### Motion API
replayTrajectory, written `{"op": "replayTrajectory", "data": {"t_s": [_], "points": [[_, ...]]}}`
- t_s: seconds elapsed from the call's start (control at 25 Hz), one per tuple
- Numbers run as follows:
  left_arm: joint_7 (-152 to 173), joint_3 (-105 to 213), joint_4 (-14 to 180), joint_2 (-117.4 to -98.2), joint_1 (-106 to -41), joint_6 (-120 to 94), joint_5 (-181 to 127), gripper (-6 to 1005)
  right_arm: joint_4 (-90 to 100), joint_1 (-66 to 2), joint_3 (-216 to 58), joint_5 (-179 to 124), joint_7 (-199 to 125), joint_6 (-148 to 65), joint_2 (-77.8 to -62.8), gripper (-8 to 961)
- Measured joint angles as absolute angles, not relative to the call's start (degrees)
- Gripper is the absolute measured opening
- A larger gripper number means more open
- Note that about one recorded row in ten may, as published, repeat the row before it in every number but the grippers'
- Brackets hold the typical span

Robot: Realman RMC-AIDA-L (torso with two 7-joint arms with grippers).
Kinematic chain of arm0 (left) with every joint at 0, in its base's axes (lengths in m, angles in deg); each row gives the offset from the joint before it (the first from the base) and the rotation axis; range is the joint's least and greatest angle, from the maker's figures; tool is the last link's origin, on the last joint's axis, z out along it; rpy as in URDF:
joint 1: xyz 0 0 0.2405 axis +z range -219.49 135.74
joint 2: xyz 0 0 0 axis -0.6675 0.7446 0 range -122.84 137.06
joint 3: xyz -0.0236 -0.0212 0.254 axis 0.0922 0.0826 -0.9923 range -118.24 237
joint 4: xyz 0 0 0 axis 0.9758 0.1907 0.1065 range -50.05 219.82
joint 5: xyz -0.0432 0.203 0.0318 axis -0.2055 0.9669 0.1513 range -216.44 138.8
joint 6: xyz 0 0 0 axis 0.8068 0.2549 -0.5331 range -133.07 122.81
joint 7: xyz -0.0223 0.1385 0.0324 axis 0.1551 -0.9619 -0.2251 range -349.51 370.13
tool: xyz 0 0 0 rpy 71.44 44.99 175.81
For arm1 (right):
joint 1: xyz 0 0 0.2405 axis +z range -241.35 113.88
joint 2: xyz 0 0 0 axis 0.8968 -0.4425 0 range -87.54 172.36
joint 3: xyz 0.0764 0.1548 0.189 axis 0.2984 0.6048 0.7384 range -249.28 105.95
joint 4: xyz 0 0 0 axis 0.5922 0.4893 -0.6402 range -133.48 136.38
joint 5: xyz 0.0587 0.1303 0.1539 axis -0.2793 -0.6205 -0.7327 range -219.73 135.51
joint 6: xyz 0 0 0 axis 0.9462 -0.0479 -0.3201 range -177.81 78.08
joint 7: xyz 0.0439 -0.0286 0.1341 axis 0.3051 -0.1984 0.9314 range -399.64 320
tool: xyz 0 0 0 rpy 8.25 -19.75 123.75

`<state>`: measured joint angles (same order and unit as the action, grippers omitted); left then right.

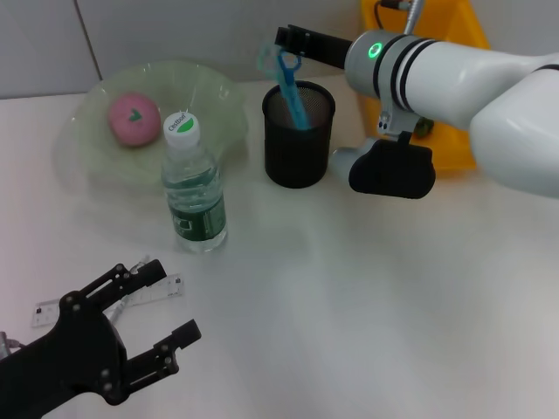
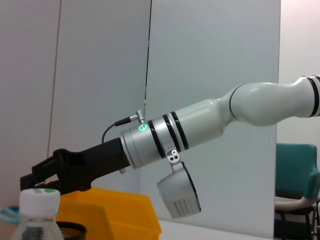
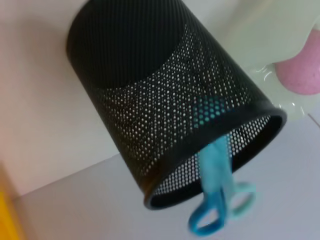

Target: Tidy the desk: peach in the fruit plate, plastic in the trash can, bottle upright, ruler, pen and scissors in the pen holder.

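Blue scissors [image 1: 291, 87] stand blades-down in the black mesh pen holder [image 1: 299, 135], handles poking above its rim, right at the right-hand fingers [image 1: 281, 37]; whether those fingers are apart or together I cannot tell. To finish this step well, let go fully and lift straight up so the handles do not snag. Left fingers [image 1: 162, 305] hover apart over the counter [image 1: 367, 288], just beside the ruler [image 1: 52, 310].

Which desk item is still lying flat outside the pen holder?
The clear ruler, flat on the table beside the left pincer. The blue scissors already stand in the black mesh pen holder, handles up, at the right pincer.
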<state>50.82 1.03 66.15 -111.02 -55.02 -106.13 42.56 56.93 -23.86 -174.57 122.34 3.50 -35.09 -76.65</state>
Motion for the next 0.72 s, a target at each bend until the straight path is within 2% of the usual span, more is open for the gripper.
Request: {"op": "replayTrajectory", "data": {"t_s": [0.16, 0.4, 0.72], "points": [[50.83, 1.03, 65.99, -110.94, -55.14, -106.09, 42.58, 790, 60.63, -25.39, -174.49, 124.72, 6.70, -32.33, -76.67, 351], [50.74, 0.67, 65.73, -110.92, -55.23, -106.01, 42.66, 790, 77.08, -30.95, -172.40, 125.10, 15.46, -18.59, -76.78, 352], [50.23, 0.50, 65.50, -110.85, -55.42, -106.19, 42.69, 790, 90.47, -36.94, -168.48, 124.60, 34.57, -14.38, -77.11, 366]]}}
